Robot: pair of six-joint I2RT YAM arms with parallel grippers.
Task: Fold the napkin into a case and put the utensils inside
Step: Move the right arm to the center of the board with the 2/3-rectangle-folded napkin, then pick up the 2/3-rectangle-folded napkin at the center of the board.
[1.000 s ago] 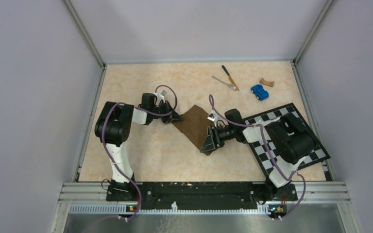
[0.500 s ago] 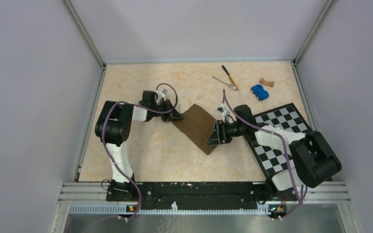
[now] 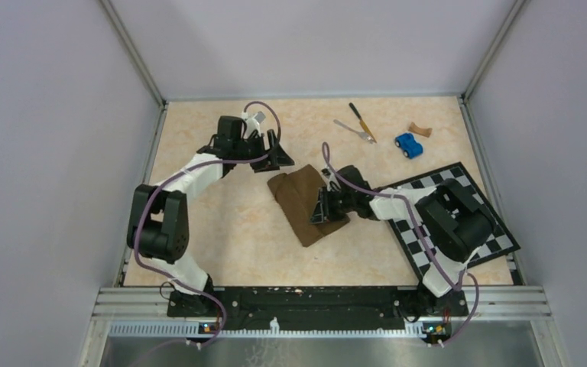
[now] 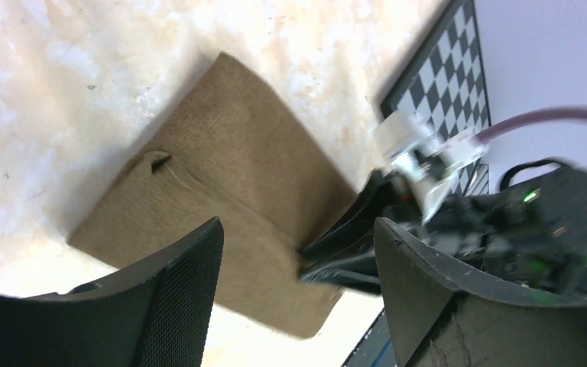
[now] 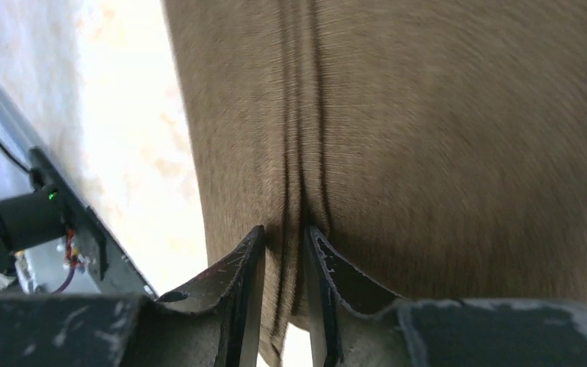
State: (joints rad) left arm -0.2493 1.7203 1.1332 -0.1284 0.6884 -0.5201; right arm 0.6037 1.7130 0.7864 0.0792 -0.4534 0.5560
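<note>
The napkin (image 3: 303, 205) lies partly folded at centre frame on the counter (image 3: 222, 229), not yet a case. The right gripper (image 5: 284, 256) jaws pinch a ridge of it, and the left gripper (image 4: 296, 245) jaws gape empty. Upper right, the knife (image 3: 361, 121) and fork (image 3: 354, 131) wait outside.

Beige table (image 3: 229, 233), napkin (image 3: 296, 200), knife (image 3: 362, 121), fork (image 3: 354, 131), car (image 3: 408, 144), checkerboard (image 3: 458, 177)

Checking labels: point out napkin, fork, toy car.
napkin (image 3: 296, 205), top view, middle of the folded cloth.
fork (image 3: 349, 128), top view, mid-handle.
toy car (image 3: 408, 144), top view, roof.
</note>
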